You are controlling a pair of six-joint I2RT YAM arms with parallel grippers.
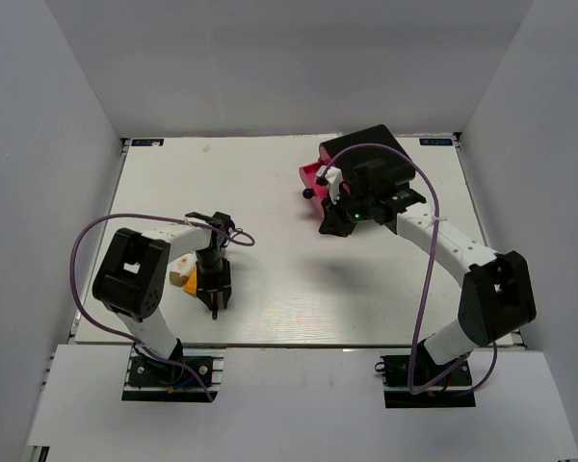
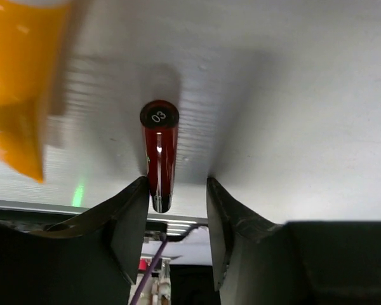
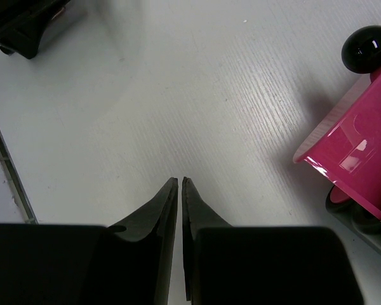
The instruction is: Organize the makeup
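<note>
A red pencil [image 2: 159,152] with a dark cap marked 03 lies on the white table. Its near end sits between the fingers of my left gripper [image 2: 176,184], close against the left finger [image 2: 130,216], with a gap to the right one. That gripper is open and points down near the table's front edge [image 1: 215,303]. An orange tube [image 2: 16,82] lies just to its left [image 1: 182,277], beside a white-tan piece [image 1: 183,261]. My right gripper [image 3: 180,181] is shut and empty, hovering beside the pink drawer [image 3: 352,159].
The black box [image 1: 366,159] stands at the back right, with its pink drawer [image 1: 315,177] pulled out to the left. A black round knob [image 3: 367,47] sits on the drawer front. The left arm's purple cable [image 1: 96,231] loops over the table's left side.
</note>
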